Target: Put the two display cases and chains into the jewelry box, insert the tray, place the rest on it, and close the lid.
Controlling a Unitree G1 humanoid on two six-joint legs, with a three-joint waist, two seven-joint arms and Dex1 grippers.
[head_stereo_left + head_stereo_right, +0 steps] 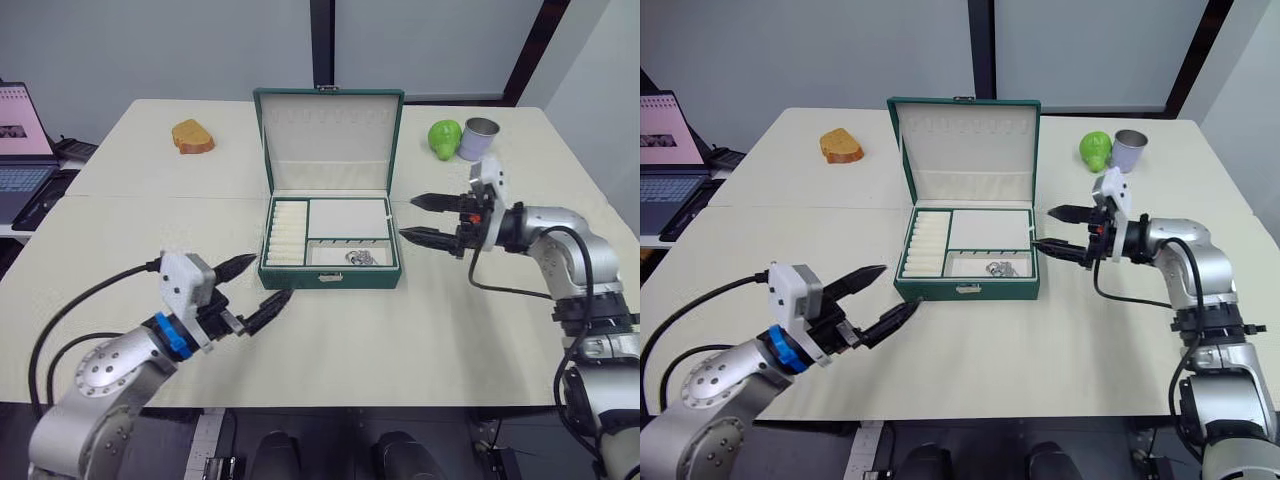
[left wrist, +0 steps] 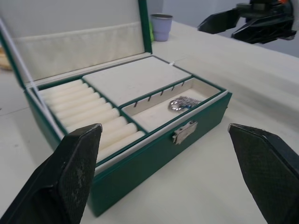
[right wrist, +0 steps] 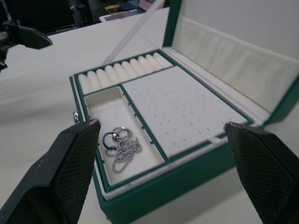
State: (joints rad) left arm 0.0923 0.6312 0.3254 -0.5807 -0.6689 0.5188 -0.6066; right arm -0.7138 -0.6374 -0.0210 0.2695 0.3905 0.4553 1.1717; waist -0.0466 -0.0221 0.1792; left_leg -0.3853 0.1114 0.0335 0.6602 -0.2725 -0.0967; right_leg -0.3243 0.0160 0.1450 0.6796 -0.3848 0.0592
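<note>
The dark green jewelry box (image 1: 330,277) stands at the table's middle, its lid (image 1: 329,125) raised upright. The cream-lined tray (image 1: 347,217) sits inside the box, ring-roll strip on the left. A small heap of silver chains (image 3: 122,148) lies in the tray's front compartment. The two display cases are hidden. My left gripper (image 1: 268,280) is open just off the box's front left corner, holding nothing. To the right of the box my right gripper (image 1: 408,218) hovers open and empty, pointing at the box's side.
An orange bread-like item (image 1: 192,136) lies at the back left. A green fruit (image 1: 445,139) and a metal cup (image 1: 479,138) stand at the back right. A laptop (image 1: 22,140) sits beyond the table's left edge.
</note>
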